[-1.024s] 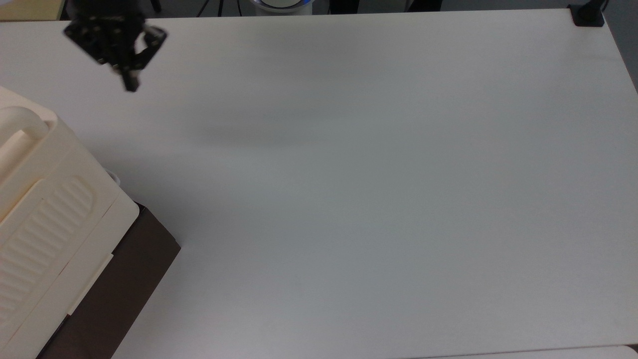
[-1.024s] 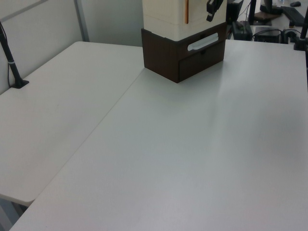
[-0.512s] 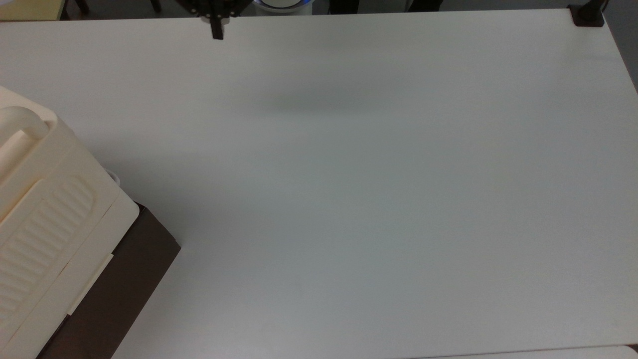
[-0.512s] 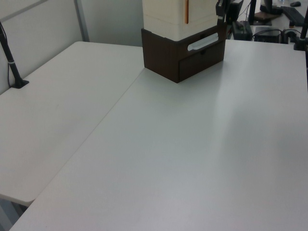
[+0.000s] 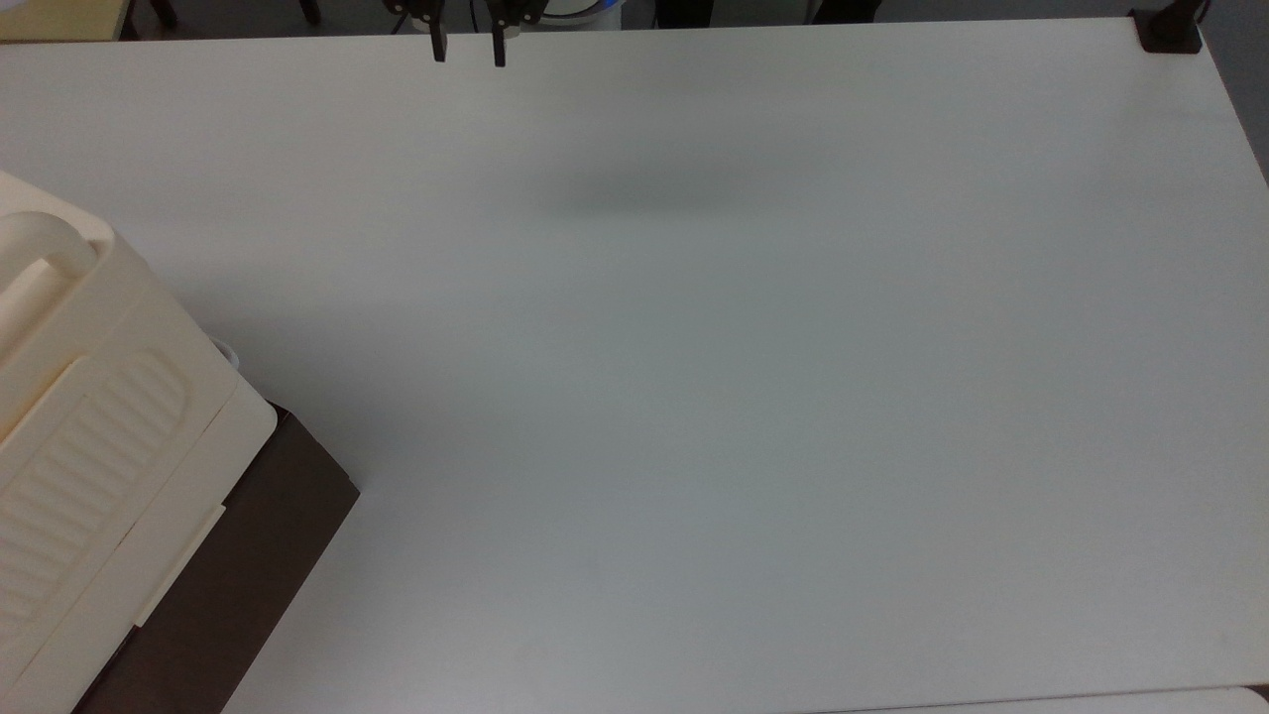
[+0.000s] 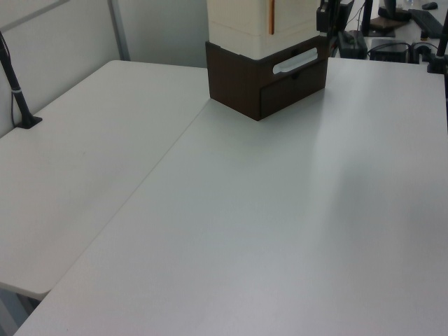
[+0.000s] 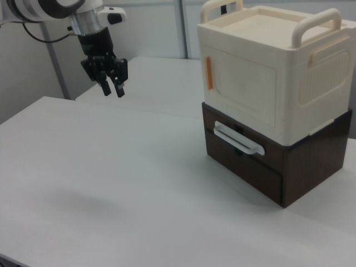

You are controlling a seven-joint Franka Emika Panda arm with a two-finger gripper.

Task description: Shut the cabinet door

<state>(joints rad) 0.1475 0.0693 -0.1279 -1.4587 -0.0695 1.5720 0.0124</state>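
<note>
The cabinet door [image 7: 242, 92] lies flush in the front face of the cabinet [image 7: 278, 72], its orange strip [image 7: 208, 73] upright along one edge and no gap showing around it, so by my reading the closing is already done. The cabinet sits on a dark brown base [image 7: 289, 167] at the near-left corner of the surface [image 5: 694, 397] in the top view. What has changed in the last several seconds is the arm: the gripper [image 5: 467, 50] was hanging close above the cabinet's end of the surface with its jaws drawn together, and it has since swung away along the far edge and spread its jaws apart, holding nothing. It now hovers well apart from the cabinet. Taken together, that looks like a retreat after the push, not the start of a fresh approach. The views divide the evidence. The right view gives the door face on, with the white pull [image 7: 238, 139] of the drawer below it and the gripper [image 7: 112, 89] high over the surface, its two fingers parted. The top view hides the door altogether and offers the ribbed side panel [image 5: 89, 456], the rounded handle [image 5: 35, 263] and the gripper's spot over the far edge. The left view shows the strip from the side and the base resting square on the surface.
</note>
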